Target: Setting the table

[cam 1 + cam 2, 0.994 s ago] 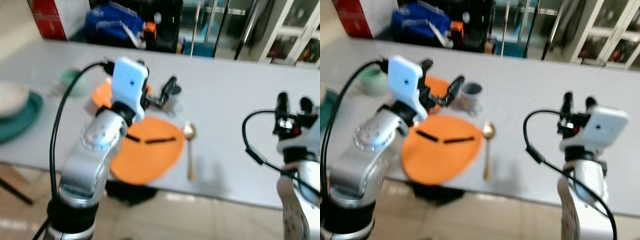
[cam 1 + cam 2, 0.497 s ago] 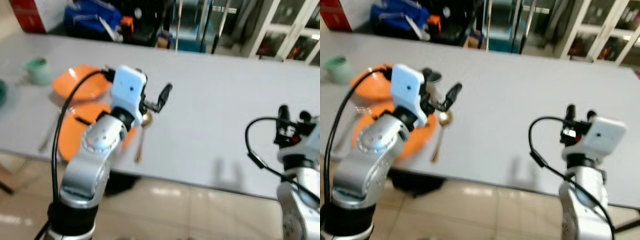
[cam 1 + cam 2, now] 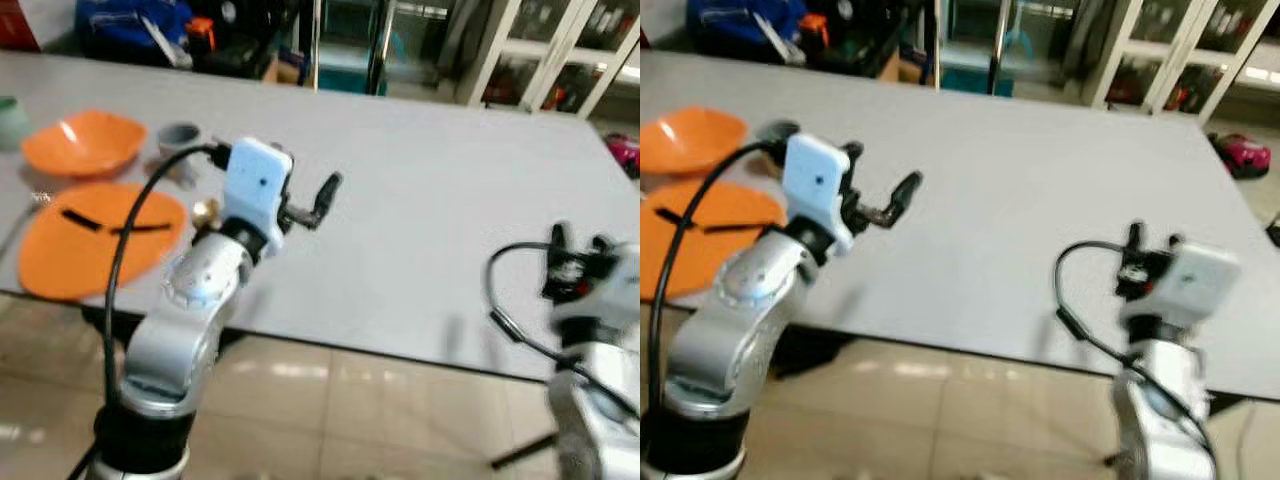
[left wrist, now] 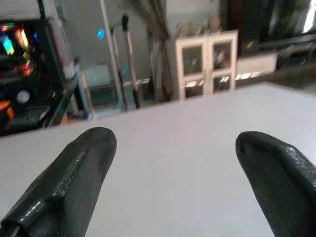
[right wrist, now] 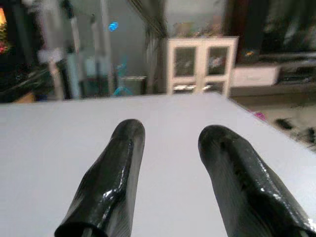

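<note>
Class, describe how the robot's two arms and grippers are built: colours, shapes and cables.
Both arms are rounded silver metal with black base collars. Each wrist carries a white boxy camera housing, fed by a looping black cable. The left gripper and right gripper each have two long black fingers.

Silver arms, white wrist housings, black cables.

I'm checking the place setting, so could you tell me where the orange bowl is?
The orange bowl sits at the table's far left, just behind the flat orange plate and beside a small grey cup.
</note>
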`<state>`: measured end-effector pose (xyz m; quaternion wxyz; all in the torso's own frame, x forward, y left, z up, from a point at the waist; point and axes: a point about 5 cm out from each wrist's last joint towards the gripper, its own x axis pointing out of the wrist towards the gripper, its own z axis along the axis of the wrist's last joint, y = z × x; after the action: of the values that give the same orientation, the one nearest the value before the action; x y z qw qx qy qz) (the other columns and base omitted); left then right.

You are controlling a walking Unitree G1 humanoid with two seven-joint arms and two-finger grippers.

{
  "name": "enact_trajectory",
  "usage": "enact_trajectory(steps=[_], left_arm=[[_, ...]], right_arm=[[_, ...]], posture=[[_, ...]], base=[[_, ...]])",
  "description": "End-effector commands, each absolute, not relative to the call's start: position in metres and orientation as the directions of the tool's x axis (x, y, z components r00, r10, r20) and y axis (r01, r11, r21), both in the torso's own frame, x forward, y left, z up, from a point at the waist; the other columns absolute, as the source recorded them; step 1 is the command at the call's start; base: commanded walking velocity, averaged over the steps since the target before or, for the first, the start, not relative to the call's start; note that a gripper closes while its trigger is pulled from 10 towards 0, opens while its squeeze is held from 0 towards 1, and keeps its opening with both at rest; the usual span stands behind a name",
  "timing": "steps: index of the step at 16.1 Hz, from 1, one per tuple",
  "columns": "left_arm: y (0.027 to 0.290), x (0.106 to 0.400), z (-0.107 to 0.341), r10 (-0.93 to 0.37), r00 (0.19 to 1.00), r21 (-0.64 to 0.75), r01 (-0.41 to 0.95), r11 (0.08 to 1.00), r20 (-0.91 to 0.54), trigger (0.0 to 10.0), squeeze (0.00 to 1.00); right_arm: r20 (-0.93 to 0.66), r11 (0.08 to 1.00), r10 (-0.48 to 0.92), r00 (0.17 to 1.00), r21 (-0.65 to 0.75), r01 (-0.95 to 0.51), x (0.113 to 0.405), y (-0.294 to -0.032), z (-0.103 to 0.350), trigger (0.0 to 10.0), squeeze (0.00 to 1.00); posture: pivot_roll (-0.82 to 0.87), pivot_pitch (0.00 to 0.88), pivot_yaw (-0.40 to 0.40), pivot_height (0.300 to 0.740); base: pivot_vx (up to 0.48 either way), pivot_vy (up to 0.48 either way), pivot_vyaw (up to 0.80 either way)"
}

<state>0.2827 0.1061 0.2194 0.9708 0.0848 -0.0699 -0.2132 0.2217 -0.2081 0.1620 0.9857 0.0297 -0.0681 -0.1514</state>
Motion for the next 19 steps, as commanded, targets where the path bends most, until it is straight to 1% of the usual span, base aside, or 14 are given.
enact_trajectory(steps=[1,5,7,8,9,10,11,13,14,16,17,18,19], left_arm=[[0.103,0.282,0.223,-0.441,0.89,0.196,0.414,0.889,0.119,10.0,0.0],[0.103,0.282,0.221,-0.441,0.89,0.198,0.414,0.889,0.117,10.0,0.0],[0.109,0.288,0.202,-0.402,0.915,0.262,0.381,0.887,0.03,10.0,0.0],[0.111,0.289,0.192,-0.41,0.912,0.259,0.392,0.883,0.02,10.0,0.0],[0.113,0.289,0.188,-0.412,0.911,0.253,0.395,0.883,0.017,10.0,0.0],[0.118,0.292,0.175,-0.397,0.918,0.224,0.389,0.894,-0.008,10.0,0.0],[0.122,0.295,0.168,-0.381,0.924,0.214,0.377,0.901,-0.025,10.0,0.0],[0.124,0.297,0.163,-0.377,0.926,0.14,0.371,0.918,0.011,10.0,0.0],[0.125,0.295,0.156,-0.388,0.921,0.089,0.384,0.919,0.03,10.0,0.0],[0.125,0.289,0.144,-0.421,0.906,0.045,0.42,0.907,0.029,10.0,0.0],[0.127,0.288,0.135,-0.424,0.906,0.029,0.423,0.906,0.008,10.0,0.0],[0.131,0.286,0.12,-0.402,0.914,0.065,0.405,0.912,-0.056,10.0,0.0],[0.134,0.284,0.11,-0.398,0.914,0.064,0.403,0.913,-0.079,10.0,0.0]], right_arm=[[0.13,0.949,-0.313,0.941,0.068,0.307,0.221,-0.212,0.162,10.0,0.0],[0.102,0.947,-0.32,0.942,0.067,0.314,0.221,-0.214,0.155,10.0,0.0],[-0.025,0.966,-0.245,0.969,0.079,0.247,0.227,-0.207,0.132,10.0,0.0],[-0.077,0.971,-0.223,0.972,0.074,0.228,0.23,-0.205,0.121,10.0,0.0],[-0.096,0.973,-0.214,0.972,0.07,0.221,0.231,-0.204,0.117,10.0,0.0],[-0.144,0.971,-0.215,0.966,0.071,0.227,0.234,-0.204,0.106,10.0,0.0],[-0.154,0.968,-0.231,0.961,0.066,0.243,0.236,-0.208,0.101,10.0,0.0],[-0.133,0.959,-0.269,0.954,0.056,0.278,0.24,-0.212,0.099,10.0,0.0],[-0.11,0.965,-0.255,0.961,0.038,0.261,0.242,-0.211,0.1,10.0,0.0],[-0.071,0.974,-0.224,0.972,-0.013,0.224,0.248,-0.205,0.103,10.0,0.0],[-0.078,0.979,-0.206,0.975,-0.01,0.206,0.252,-0.201,0.101,10.0,0.0],[-0.079,0.982,-0.189,0.979,-0.015,0.188,0.255,-0.196,0.098,10.0,0.0],[-0.061,0.984,-0.177,0.982,-0.041,0.175,0.258,-0.191,0.098,10.0,0.0]], posture=[[0.02,0.045,-0.026,0.74],[0.02,0.037,-0.029,0.74],[0.02,0.035,-0.031,0.74],[0.02,0.035,-0.034,0.74],[0.02,0.035,-0.034,0.74],[0.02,0.037,-0.035,0.74],[0.02,0.04,-0.035,0.74],[0.02,0.041,-0.031,0.74],[0.02,0.042,-0.029,0.74],[0.02,0.045,-0.026,0.74],[0.02,0.048,-0.026,0.74],[0.03,0.048,-0.033,0.74],[0.03,0.05,-0.037,0.74]], base=[[0.0,-0.412,0.0],[0.0,-0.359,0.0],[0.0,0.0,0.0],[0.0,0.0,0.0],[0.0,0.0,0.0],[0.0,0.0,0.0],[0.0,0.0,0.0],[0.0,0.0,0.0],[0.0,0.0,0.0],[0.0,0.0,0.0],[0.0,0.0,0.0],[0.0,0.0,0.0],[0.0,0.0,0.0]])
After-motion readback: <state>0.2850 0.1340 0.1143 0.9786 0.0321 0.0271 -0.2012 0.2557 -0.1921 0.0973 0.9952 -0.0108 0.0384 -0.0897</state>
